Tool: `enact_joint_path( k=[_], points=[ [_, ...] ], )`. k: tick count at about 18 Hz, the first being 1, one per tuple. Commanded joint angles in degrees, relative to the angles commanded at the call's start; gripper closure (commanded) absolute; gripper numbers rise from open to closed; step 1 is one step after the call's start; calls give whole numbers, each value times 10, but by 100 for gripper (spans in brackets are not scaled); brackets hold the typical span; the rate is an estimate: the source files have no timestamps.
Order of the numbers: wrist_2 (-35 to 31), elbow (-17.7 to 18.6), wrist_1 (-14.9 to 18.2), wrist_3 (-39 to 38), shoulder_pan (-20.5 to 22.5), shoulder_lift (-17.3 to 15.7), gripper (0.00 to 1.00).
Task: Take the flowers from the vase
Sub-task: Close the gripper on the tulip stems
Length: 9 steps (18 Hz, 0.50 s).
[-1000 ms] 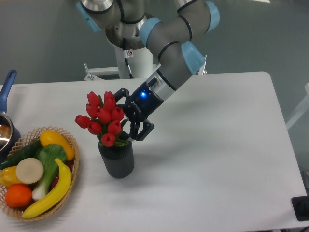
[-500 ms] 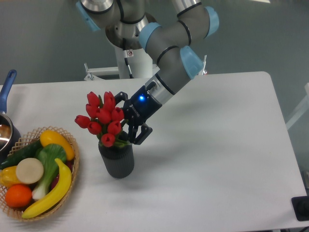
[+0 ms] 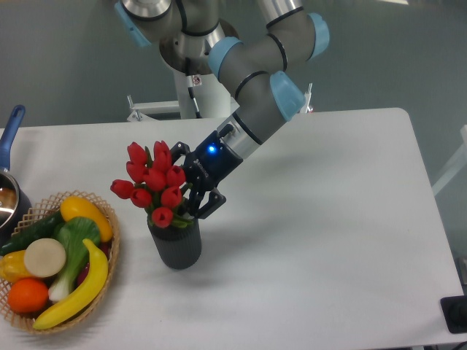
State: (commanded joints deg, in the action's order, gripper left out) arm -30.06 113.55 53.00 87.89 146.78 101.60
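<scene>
Red tulip flowers (upright in ribbed vase); gripper grip hidden.

The grey, blue-jointed robot arm slants down-left, its black two-finger gripper with a lit blue lamp.

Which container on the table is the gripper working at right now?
The dark ribbed vase holding the flowers; the gripper is right beside them, far from the wicker basket.
</scene>
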Motion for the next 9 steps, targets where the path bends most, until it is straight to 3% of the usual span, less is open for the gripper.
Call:
enact_joint_path(
  k=[4, 9],
  points=[
    [0, 2, 0, 1, 1, -1, 52],
    [1, 4, 0, 0, 2, -1, 60]
  ],
)
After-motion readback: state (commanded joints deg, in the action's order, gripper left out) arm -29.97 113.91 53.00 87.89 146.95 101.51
